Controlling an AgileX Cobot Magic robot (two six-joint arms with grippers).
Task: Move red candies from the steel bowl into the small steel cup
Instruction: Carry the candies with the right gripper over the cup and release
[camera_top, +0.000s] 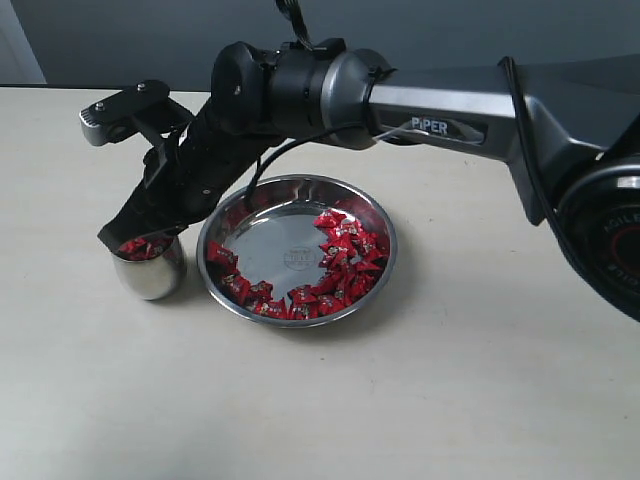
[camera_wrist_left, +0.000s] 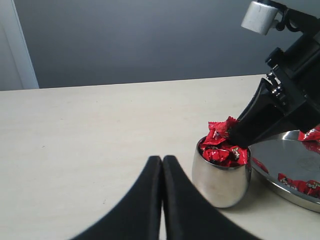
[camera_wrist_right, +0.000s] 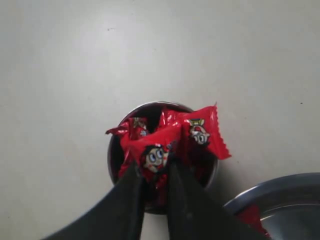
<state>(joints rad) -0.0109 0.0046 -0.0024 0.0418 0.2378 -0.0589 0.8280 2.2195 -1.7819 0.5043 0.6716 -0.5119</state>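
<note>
The steel bowl (camera_top: 280, 235) sits mid-table with red candies (camera_top: 345, 255) heaped along its right and near sides. To its left stands the small steel cup (camera_top: 150, 275), piled with red candies (camera_wrist_left: 222, 150) above its rim. My right gripper (camera_top: 125, 240) reaches across and hangs right over the cup's mouth (camera_wrist_right: 111, 150). Its jaws are shut on a red candy (camera_wrist_right: 155, 155) printed with a cartoon face, and another wrapper (camera_wrist_right: 205, 132) sticks out beside it. My left gripper (camera_wrist_left: 162, 160) is shut and empty, high over the table, left of the cup (camera_wrist_left: 220, 182).
The right arm (camera_top: 450, 110) stretches from the right edge over the back of the bowl. Bare beige table (camera_top: 400, 400) lies in front of the bowl. A grey wall (camera_wrist_left: 150, 40) rises behind the table's far edge.
</note>
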